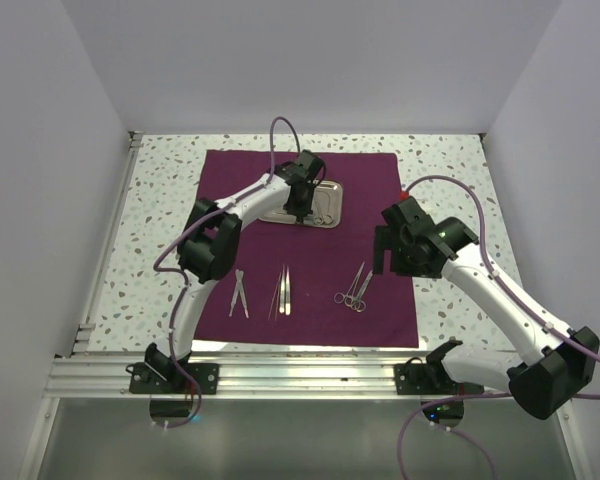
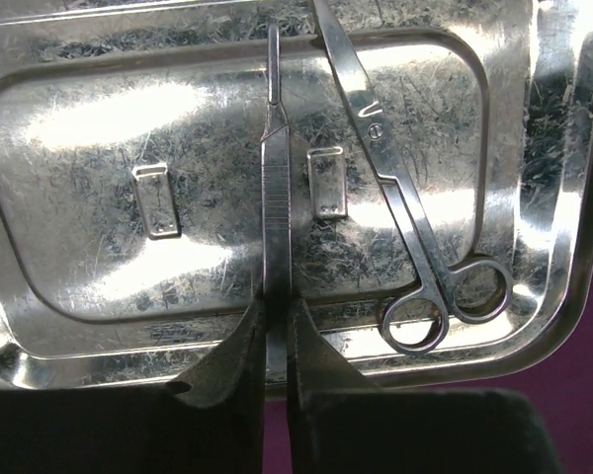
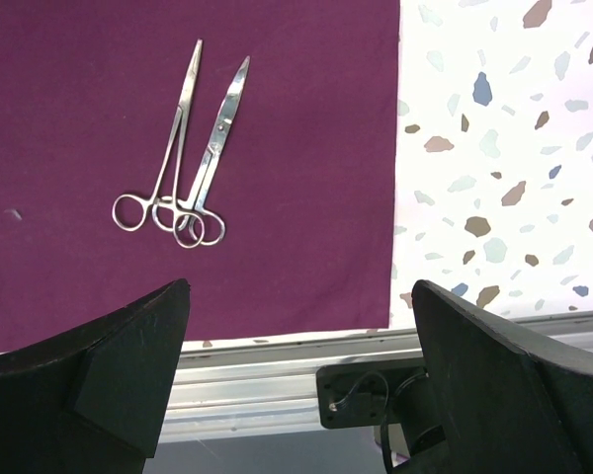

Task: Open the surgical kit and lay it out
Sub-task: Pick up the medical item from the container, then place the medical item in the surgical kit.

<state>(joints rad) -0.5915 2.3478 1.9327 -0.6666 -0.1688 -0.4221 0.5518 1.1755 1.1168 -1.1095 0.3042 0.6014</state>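
Layout is under way, we judge: the cloth (image 1: 380, 180) lies flat mid-frame in the top view, with the tray (image 1: 332, 205) on its upper middle. Tweezers (image 1: 282, 290) and forceps (image 3: 182, 109) sit in a row along its lower part, spaced so each can be reached. Our left gripper (image 2: 275, 318) stands over the tray, jaws narrowed onto a thin handle (image 2: 275, 188), likely to lift it clear of the scissors (image 2: 405, 207) beside it. Our right gripper (image 3: 301, 286) hangs wide open, holding nothing, over the cloth's lower right.
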